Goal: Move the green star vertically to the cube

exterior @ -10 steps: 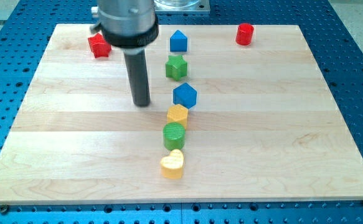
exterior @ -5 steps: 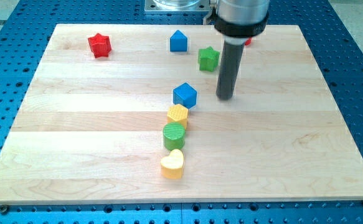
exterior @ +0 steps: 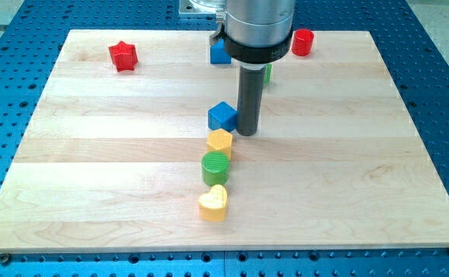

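The wooden board (exterior: 93, 177) fills the view, and over its upper middle hangs the arm's grey housing (exterior: 259, 27), from which the dark rod (exterior: 249, 96) drops to the surface. The arm carries no gripper, so nothing opens, closes or grips; it works only by pushing. Its tip (exterior: 246, 132) rests on the board just beside the blue cube (exterior: 222, 116), at about the cube's 4 o'clock, close enough that contact cannot be ruled in or out.

The green star (exterior: 267, 73) is almost wholly hidden behind the rod and housing; only a green sliver shows at the rod's right edge. From the tip it lies at roughly 12 to 1 o'clock, toward the view's top, and from the cube at about 1 to 2 o'clock. That bearing is what the coming move likely turns on: to drive the star down the board toward the cube, the tip would need to be on the star's far side, at its 12 o'clock, whereas it sits on the near side.

Below the cube, a yellow block (exterior: 219, 142), a green cylinder (exterior: 216, 166) and a yellow heart (exterior: 213, 202) run toward 6 o'clock. A second blue block (exterior: 218, 52) peeks out left of the housing, a red cylinder (exterior: 303, 42) sits at the top right, and a red star (exterior: 122, 55) at the top left.
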Tool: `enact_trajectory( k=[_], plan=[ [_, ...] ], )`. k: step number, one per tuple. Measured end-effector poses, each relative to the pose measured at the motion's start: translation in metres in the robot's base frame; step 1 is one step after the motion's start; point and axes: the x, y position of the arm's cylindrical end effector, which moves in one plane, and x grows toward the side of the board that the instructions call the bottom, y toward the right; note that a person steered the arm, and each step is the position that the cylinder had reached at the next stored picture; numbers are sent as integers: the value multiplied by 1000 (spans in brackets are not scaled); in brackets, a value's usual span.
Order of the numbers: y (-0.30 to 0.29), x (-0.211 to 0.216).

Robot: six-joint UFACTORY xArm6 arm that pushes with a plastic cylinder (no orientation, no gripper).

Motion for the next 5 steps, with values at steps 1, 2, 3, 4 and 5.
enact_trajectory(
  k=[1, 2, 3, 4, 5],
  plan=[
    [26, -35],
    [74, -99],
    [92, -125],
    [52, -120],
    [24, -95]
  ],
)
